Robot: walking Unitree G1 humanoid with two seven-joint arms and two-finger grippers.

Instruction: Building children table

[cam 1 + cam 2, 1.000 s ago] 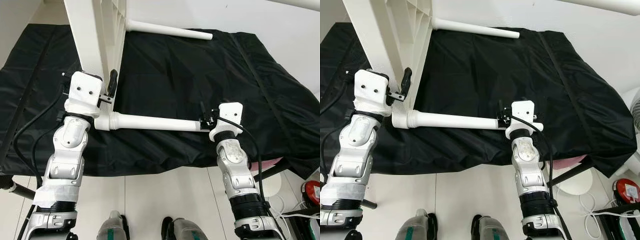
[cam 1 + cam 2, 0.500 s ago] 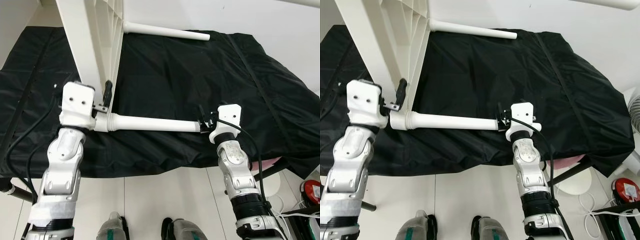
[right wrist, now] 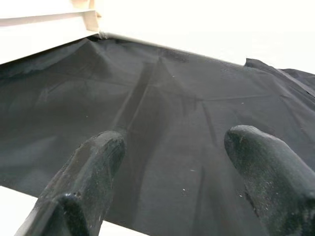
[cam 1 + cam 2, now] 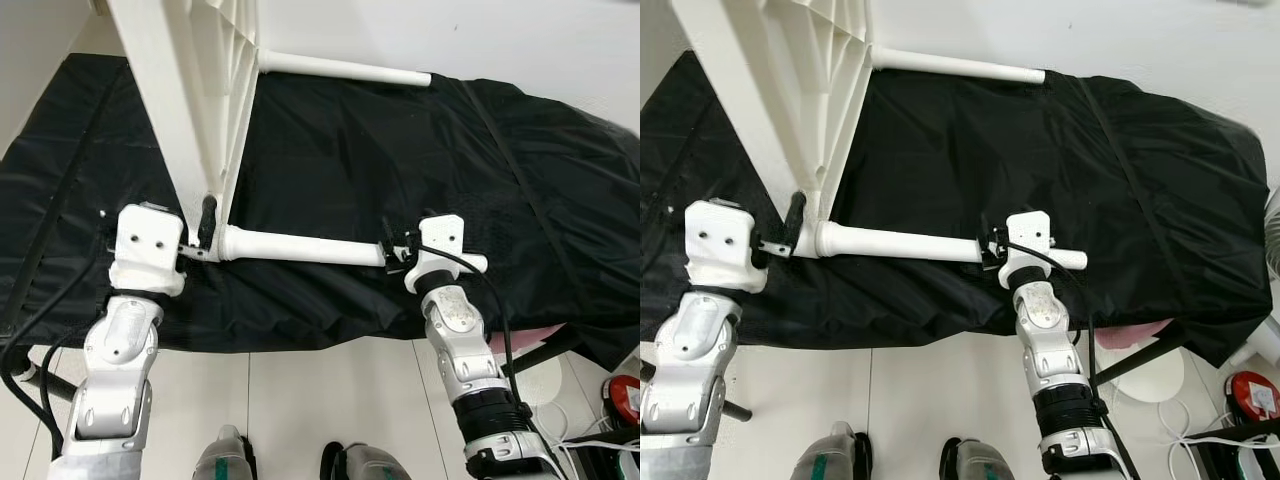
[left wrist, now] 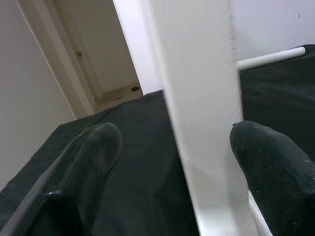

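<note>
The right gripper (image 4: 392, 252) stood nearest, at the free end of the near table leg (image 4: 305, 247), which lay level across the black cloth (image 4: 400, 150). Its wrist view showed both fingers (image 3: 88, 167) spread apart with only cloth between them, so it was judged open and gripping nothing; the head views could not settle whether it touched the leg end.

The left gripper (image 4: 203, 228) stood at the corner where that leg met the upturned white tabletop (image 4: 175, 110). Its fingers (image 5: 93, 152) were parted on either side of the tabletop edge, not visibly pressing on it.

Further off, a second leg (image 4: 345, 68) projected from the far corner of the tabletop, above the cloth.

Judged step: seating or tightening the near leg in its corner socket. To do this well:
- Steady the tabletop with the left gripper before any load goes on the leg
- Close the right gripper squarely on the leg, near its end
- Keep the leg in line with the socket to avoid binding

The head views gave the whole layout and both arms. The left wrist view added the gap between finger and tabletop edge, and a doorway (image 5: 74, 64) beyond. The right wrist view added the open finger spacing
</note>
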